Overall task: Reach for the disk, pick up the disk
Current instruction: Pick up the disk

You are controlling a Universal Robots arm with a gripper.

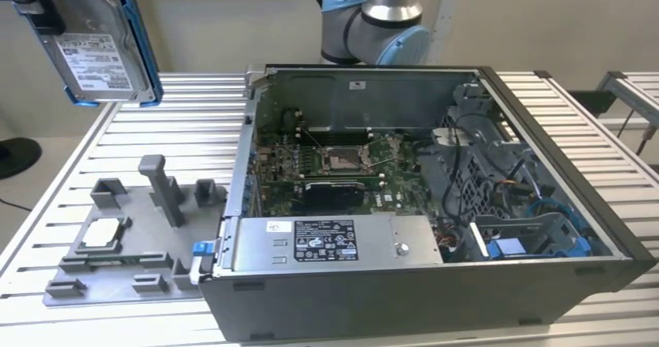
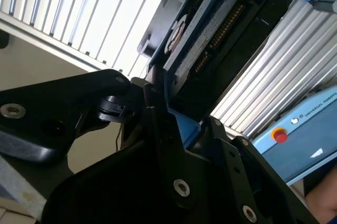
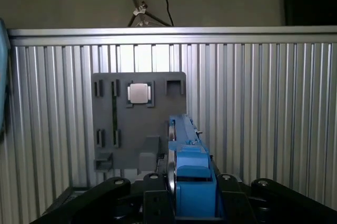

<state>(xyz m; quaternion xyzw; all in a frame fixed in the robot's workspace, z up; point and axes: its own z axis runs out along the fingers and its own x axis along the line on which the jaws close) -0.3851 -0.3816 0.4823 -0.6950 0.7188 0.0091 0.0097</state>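
disk is being clamped by the gripper, well above the tray and chip, open case beside them; gripper's being cropped at the exterior view's edge

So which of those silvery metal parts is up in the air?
The hard drive with blue side rails, gripped by the pincer above the table. The small square chip lies in the grey tray; the power supply sits inside the computer case.

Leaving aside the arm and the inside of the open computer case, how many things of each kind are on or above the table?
disk: 1
silver chip: 1
grey tray: 1
computer case: 1
total: 4
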